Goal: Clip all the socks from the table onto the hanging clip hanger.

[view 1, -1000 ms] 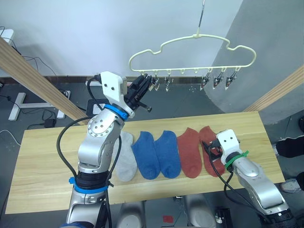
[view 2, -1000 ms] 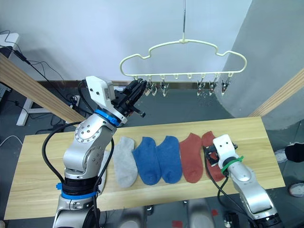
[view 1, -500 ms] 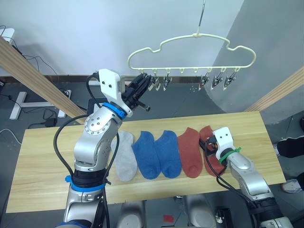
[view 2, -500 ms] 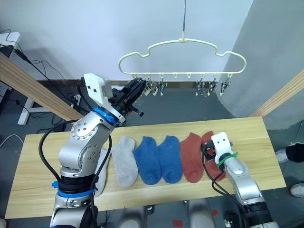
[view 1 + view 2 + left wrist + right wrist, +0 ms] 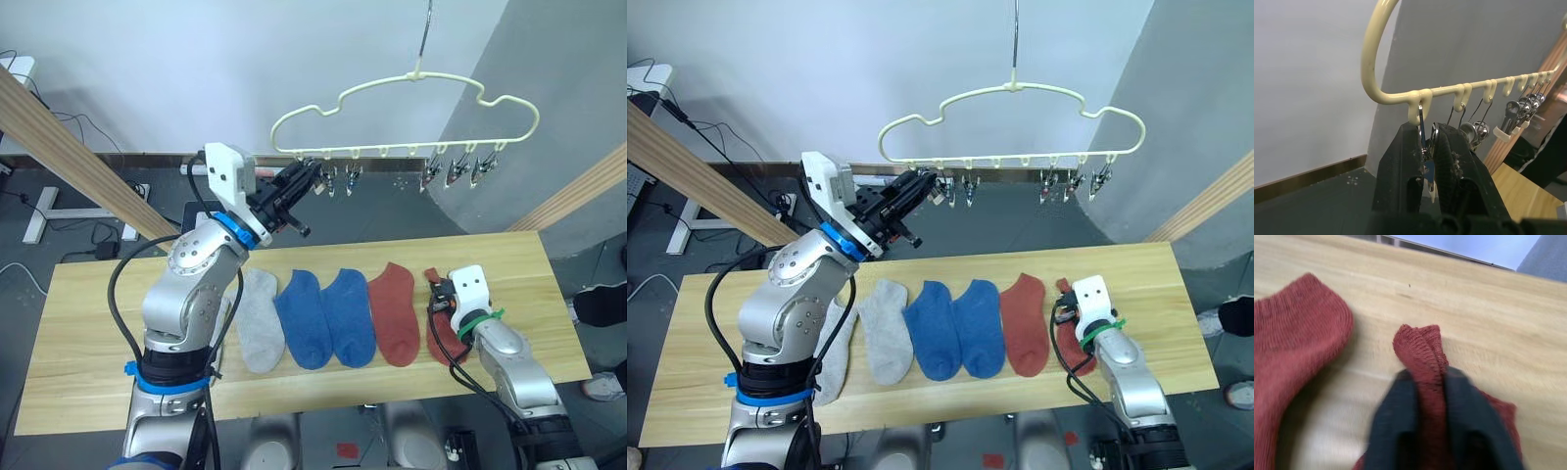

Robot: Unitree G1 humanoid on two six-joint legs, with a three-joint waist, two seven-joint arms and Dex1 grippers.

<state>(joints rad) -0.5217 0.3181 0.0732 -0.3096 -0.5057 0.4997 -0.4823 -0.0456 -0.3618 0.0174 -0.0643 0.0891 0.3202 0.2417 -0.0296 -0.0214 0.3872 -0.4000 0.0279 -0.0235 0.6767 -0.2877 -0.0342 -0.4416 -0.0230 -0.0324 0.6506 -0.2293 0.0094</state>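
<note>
Up at 12 o'clock of the left eye view, the pale yellow-green wire clip hanger with a cloud-shaped outline (image 5: 407,110) hangs from a metal hook over the far edge of the long light-wood plank table (image 5: 88,323). Small silver clips dangle along its bar, some bunched toward the 3 o'clock end.

Left gripper (image 5: 299,186) is raised at about 11 o'clock from the table's middle, its two black fingers (image 5: 1400,166) squeezed on the endmost silver metal clip (image 5: 1426,147) at the hanger's 9 o'clock end; the wrist view shows the clip pinched between the pads, fingers nearly closed.

Socks lie in a row across the table's middle. From 9 to 3 o'clock: a light grey knit ankle sock (image 5: 830,348) mostly hidden behind the left arm, a second light grey sock (image 5: 257,321), two royal blue ankle socks (image 5: 304,320) and (image 5: 348,315) touching side by side, then a flat brick red ankle sock (image 5: 394,313).

Right gripper (image 5: 443,305) sits low at the table's 4 o'clock area, fingers (image 5: 1393,428) closing on a bunched fold of the second brick red sock (image 5: 1422,355). That sock is crumpled and pulled up at the pinch, the rest of it on the wood, just beside the flat red one.
</note>
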